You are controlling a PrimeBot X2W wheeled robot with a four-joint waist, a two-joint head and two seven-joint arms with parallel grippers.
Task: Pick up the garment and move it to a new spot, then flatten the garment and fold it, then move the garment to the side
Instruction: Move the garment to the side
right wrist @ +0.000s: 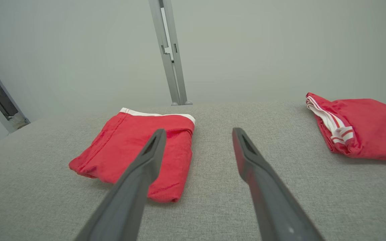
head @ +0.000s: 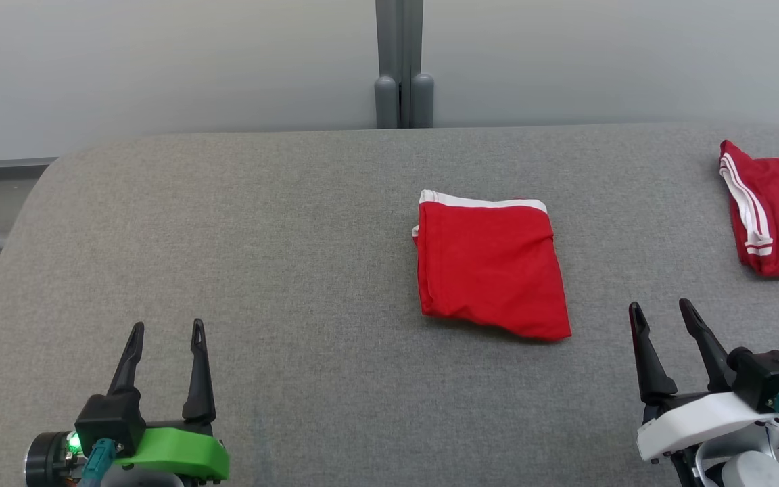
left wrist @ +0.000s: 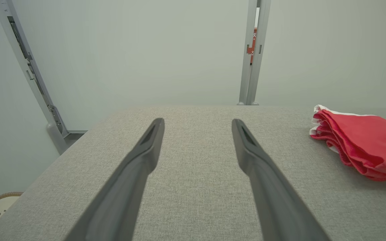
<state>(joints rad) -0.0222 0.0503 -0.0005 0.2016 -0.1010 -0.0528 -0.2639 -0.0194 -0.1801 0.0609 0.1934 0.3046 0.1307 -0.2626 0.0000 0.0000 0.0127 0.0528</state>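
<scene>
1. Head view, just right of centre: red garment folded flat on grey counter, white band along its upper edge.
2. Lower left of frame: left hand released, fingers spread, grasping nothing, well apart from garment.
3. Lower right of frame: right hand likewise released and empty, near garment's lower right corner, not touching.
4. Right edge of frame: second garment, red with white stripes, partly cut off.

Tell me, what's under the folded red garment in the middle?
The garment lies flat on the grey table, and grey cloth shows all round its edges. The patch right beneath it is covered by the red fabric, so whether anything thin hides there cannot be seen.
</scene>
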